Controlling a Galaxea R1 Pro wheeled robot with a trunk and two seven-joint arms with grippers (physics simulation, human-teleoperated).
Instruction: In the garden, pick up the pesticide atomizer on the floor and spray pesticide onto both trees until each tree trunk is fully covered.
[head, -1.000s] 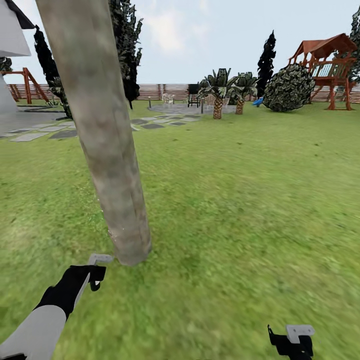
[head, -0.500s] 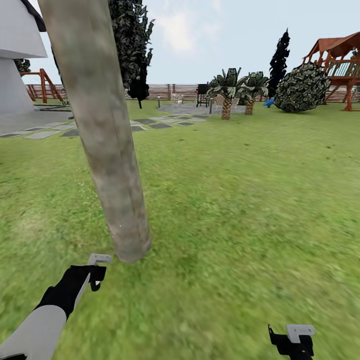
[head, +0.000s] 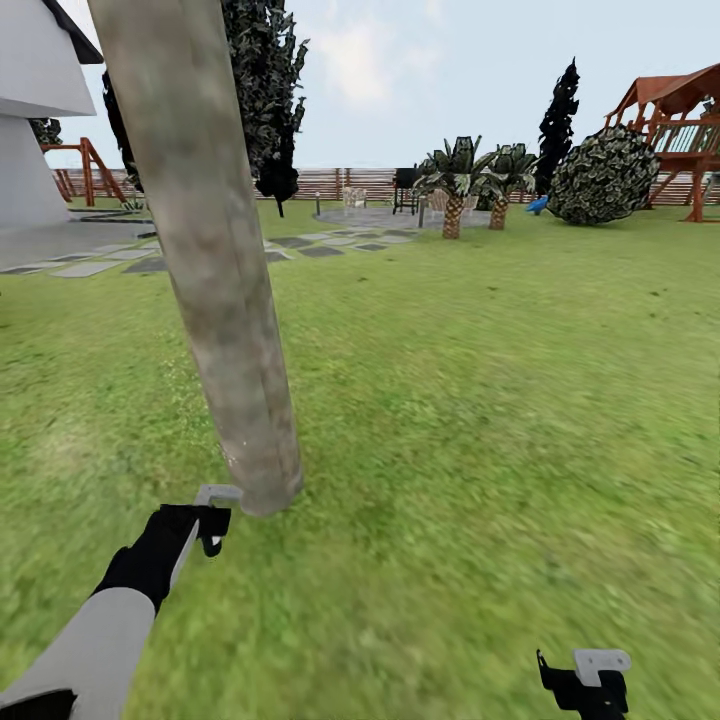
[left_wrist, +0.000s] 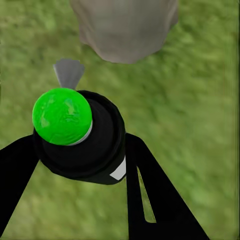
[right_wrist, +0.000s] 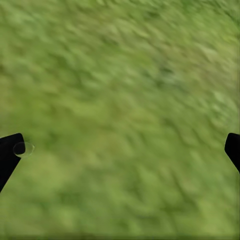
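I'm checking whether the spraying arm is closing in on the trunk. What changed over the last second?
The left tool, shut on the pesticide atomizer, moved forward and up, closer to the tree trunk's base. The camera also swung between the first two pictures, sliding the background sideways. The right tool kept low over the grass, open.

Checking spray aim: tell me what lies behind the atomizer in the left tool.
Behind the atomizer are the tree trunk base and grass. The bottle covers the ground directly beneath it.
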